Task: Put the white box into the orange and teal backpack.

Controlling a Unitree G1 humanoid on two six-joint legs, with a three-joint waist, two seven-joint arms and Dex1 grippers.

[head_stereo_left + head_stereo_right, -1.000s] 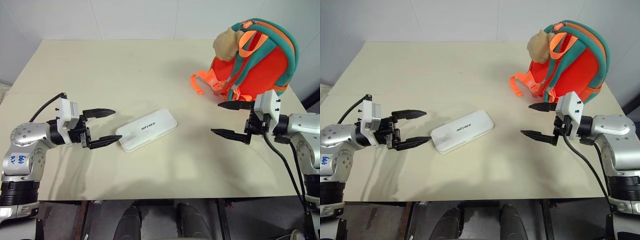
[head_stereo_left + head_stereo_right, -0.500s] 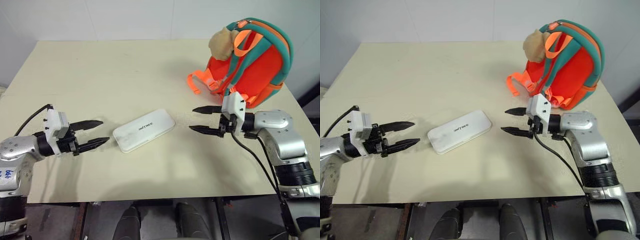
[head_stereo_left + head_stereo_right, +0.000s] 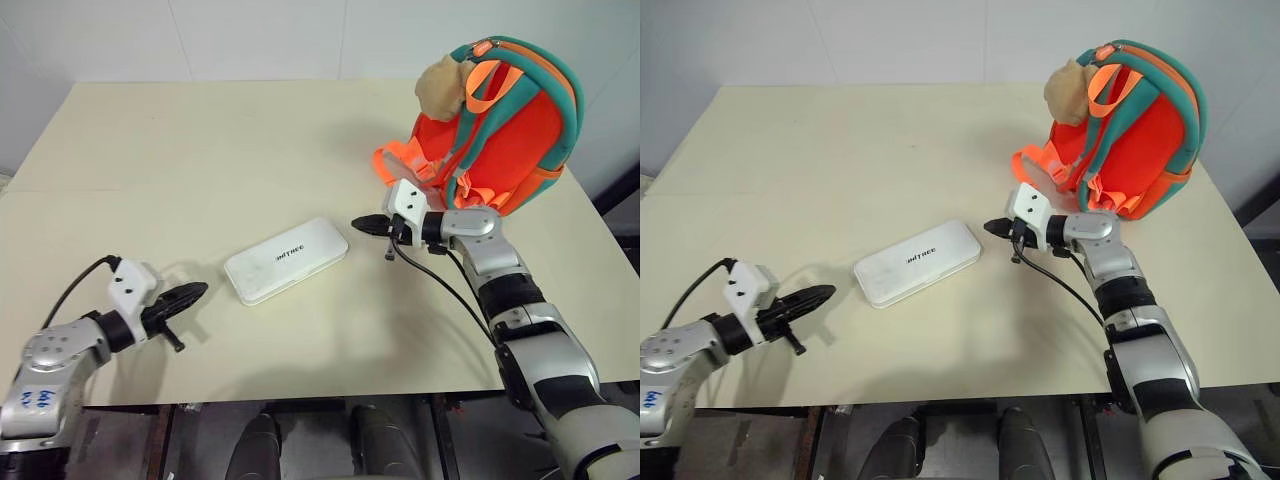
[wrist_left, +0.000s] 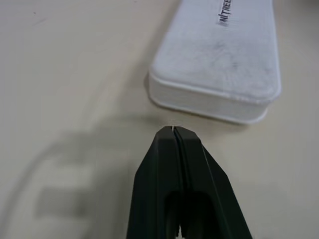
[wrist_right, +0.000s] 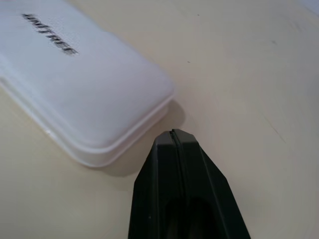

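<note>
The white box lies flat on the table's middle, its dark lettering facing up. To its left, a short gap away, my left gripper is shut and empty, low over the table and pointing at the box's near end. Just off the box's right end, my right gripper is also shut and holds nothing; its tip points at that end. The orange and teal backpack stands upright at the back right, straps toward me, with a tan plush toy at its top.
The beige table reaches to a white wall behind. Loose orange webbing trails from the backpack's base beside my right forearm. A black cable runs along the right arm over the table.
Both grippers went from wide open to shut. My right gripper moved left and forward to the box's right end. My left gripper sank lower and drew slightly left. The camera view shifted.
</note>
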